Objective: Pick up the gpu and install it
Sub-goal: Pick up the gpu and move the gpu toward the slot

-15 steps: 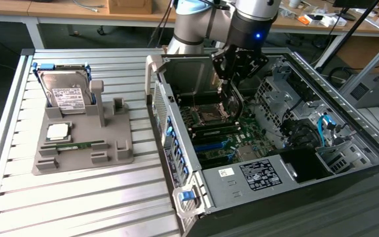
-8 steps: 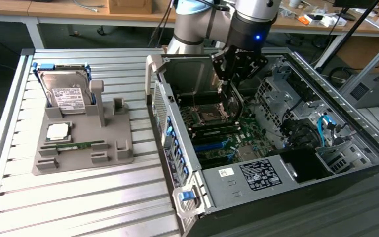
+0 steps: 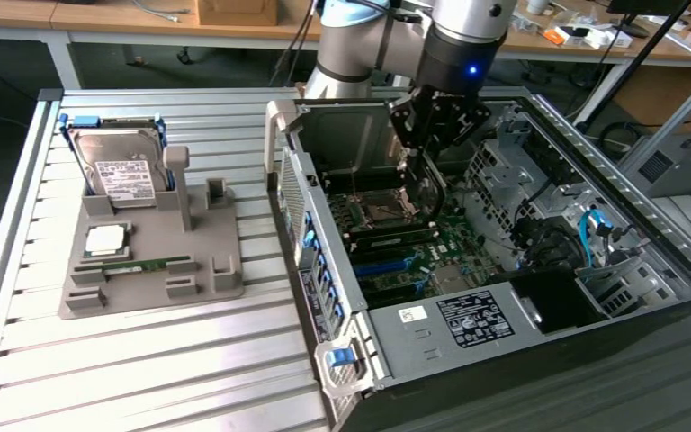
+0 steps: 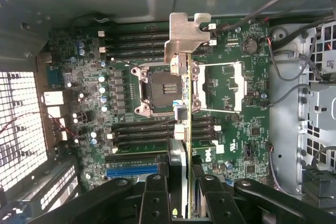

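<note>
My gripper [image 3: 432, 135] hangs inside the open computer case [image 3: 633, 225], over the motherboard [image 3: 430, 261]. It is shut on the gpu [image 3: 430, 191], which hangs on edge below the fingers. In the wrist view the gpu [image 4: 182, 114] appears edge-on as a thin green board ending in a silver metal bracket [image 4: 184, 38]. The black fingers [image 4: 156, 198] clamp it from both sides, with the gripper [image 4: 185, 195] centred on the card. The card floats above the motherboard [image 4: 236, 129], near the CPU socket [image 4: 157, 87], apart from the slots.
A grey fixture [image 3: 154, 270] on the slatted table holds a hard drive [image 3: 120, 169], a CPU chip [image 3: 105, 238] and a memory stick [image 3: 144, 267]. A blue slot [image 4: 131, 171] lies near the fingers. Case walls, drive cages [image 3: 507, 162] and cables [image 3: 592, 234] surround the card.
</note>
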You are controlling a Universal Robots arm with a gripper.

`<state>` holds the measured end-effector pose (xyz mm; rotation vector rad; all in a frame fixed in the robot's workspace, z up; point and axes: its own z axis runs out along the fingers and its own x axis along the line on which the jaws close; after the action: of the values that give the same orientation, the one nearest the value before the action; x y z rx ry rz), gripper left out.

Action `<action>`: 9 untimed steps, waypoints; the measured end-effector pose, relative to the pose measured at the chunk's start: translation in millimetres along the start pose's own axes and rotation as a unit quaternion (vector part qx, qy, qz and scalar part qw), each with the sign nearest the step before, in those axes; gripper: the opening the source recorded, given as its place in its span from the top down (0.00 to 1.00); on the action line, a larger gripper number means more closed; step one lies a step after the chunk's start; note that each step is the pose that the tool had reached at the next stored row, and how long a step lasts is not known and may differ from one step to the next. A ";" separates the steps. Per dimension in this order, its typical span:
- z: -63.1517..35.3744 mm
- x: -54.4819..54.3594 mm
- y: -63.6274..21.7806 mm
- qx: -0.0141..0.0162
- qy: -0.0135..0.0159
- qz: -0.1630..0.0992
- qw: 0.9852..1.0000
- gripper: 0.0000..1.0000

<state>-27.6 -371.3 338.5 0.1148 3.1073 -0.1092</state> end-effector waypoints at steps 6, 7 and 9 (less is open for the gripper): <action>1.9 -3.0 0.4 0.000 0.000 0.000 1.000 0.73; 2.1 -3.3 0.4 0.000 0.000 0.000 1.000 0.73; 2.7 -4.0 0.5 0.000 0.000 0.000 1.000 0.73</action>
<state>-23.5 -371.3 335.9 0.1149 3.1073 -0.1091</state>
